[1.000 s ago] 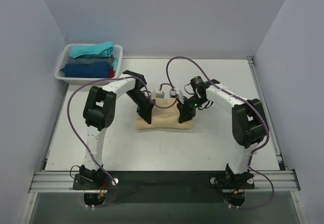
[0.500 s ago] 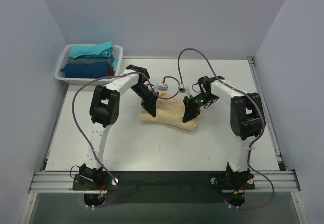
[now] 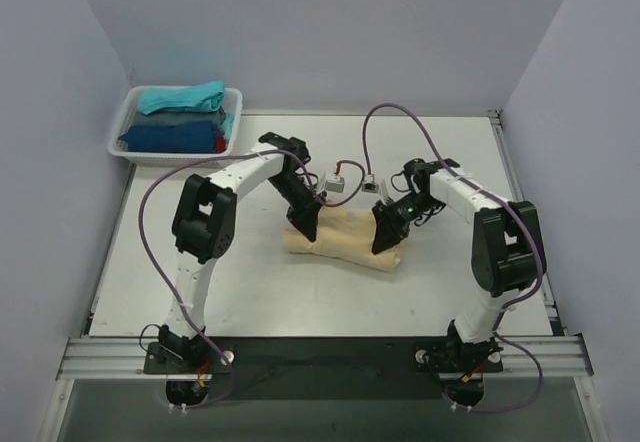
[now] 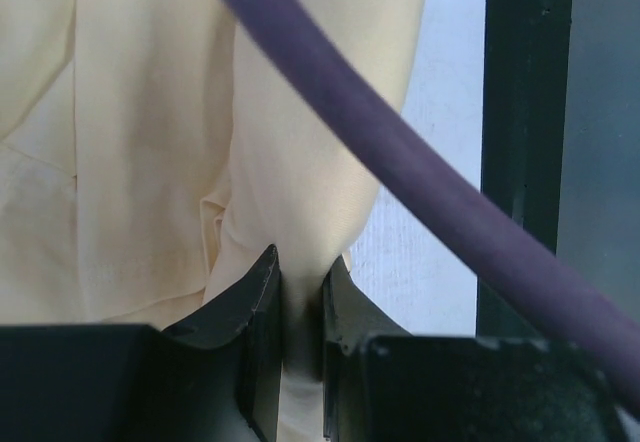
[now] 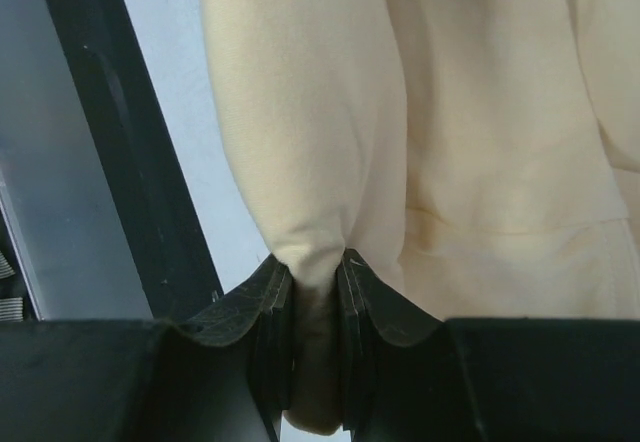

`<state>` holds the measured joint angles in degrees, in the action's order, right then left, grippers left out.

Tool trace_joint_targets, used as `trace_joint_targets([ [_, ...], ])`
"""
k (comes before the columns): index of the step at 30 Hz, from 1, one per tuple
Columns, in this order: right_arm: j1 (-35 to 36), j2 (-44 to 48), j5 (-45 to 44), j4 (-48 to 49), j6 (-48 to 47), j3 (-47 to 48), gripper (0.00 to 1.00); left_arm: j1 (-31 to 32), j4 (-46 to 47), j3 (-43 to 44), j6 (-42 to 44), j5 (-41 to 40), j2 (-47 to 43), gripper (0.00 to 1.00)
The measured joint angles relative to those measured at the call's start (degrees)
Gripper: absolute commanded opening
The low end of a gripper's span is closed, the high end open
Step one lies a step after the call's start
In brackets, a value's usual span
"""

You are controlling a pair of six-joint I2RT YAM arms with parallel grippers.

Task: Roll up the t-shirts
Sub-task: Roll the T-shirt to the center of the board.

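A beige t-shirt (image 3: 345, 242) is held as a folded bundle just above the white table, between the two arms. My left gripper (image 3: 306, 230) is shut on the bundle's left end; the left wrist view shows the cloth (image 4: 180, 142) pinched between the black fingers (image 4: 255, 302). My right gripper (image 3: 382, 244) is shut on the right end; the right wrist view shows a fold of cloth (image 5: 400, 112) clamped between its fingers (image 5: 265, 312). Teal and dark blue t-shirts (image 3: 180, 114) with a bit of red are stacked in the basket.
A white basket (image 3: 122, 127) stands at the table's back left corner. Purple cables (image 3: 395, 112) arch over both arms, and one crosses the left wrist view (image 4: 400, 172). A black plate (image 3: 320, 354) runs along the near table edge. Grey walls close in the sides and back.
Both grippers have moved to the right and slightly toward the near edge, carrying the beige t-shirt with them. The bundle is now tilted, its right end nearer the front.
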<state>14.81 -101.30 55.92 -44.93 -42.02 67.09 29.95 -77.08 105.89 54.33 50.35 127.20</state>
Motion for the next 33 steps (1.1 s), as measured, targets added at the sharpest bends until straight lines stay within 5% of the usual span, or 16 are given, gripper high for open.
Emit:
trace_joint_targets([
  [22, -0.09, 14.97, -7.39, -0.87, -1.53, -13.35, 0.14, 11.21, 1.90, -9.77, 4.70, -0.39, -7.37, 0.00],
  [33, 1.70, 6.99, -6.86, -5.92, -7.56, -13.20, 0.15, 12.26, 2.01, -10.91, 4.63, 1.36, -1.64, 0.00],
])
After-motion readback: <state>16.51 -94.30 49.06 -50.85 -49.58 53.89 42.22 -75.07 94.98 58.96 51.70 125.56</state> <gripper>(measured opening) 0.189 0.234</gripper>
